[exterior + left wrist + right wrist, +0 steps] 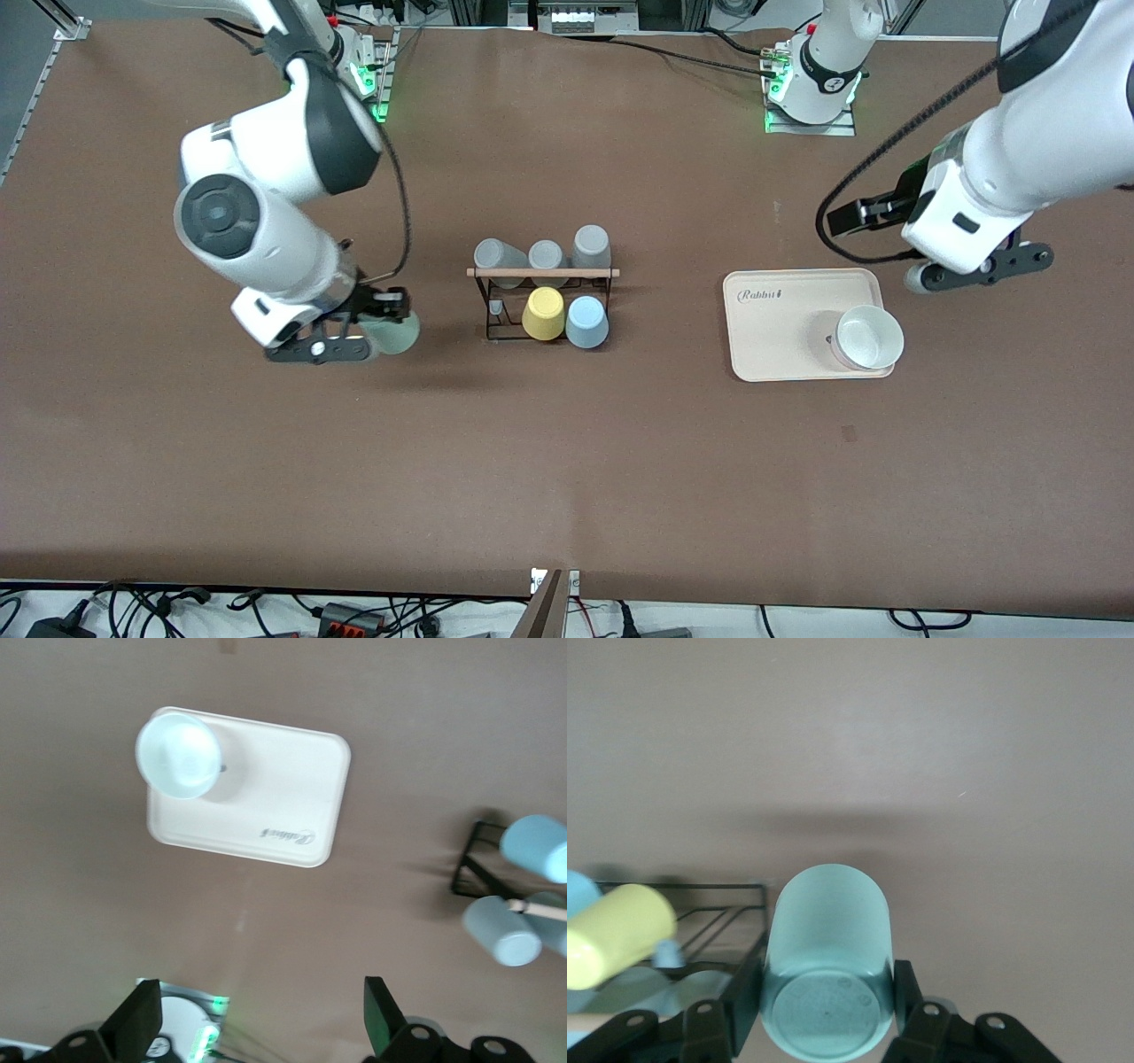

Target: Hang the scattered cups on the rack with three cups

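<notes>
The black wire rack with its wooden rod stands mid-table. Three grey cups hang along its side toward the robots. A yellow cup and the light blue cup hang on its side toward the front camera. My right gripper is shut on the mint-green cup, held upside down over the table beside the rack, toward the right arm's end. In the right wrist view the fingers clamp the mint-green cup near its base. My left gripper hangs open and empty.
A beige tray lies toward the left arm's end, with a white bowl on its corner. The left wrist view shows the tray, the bowl and the rack. Cables run along the robots' edge.
</notes>
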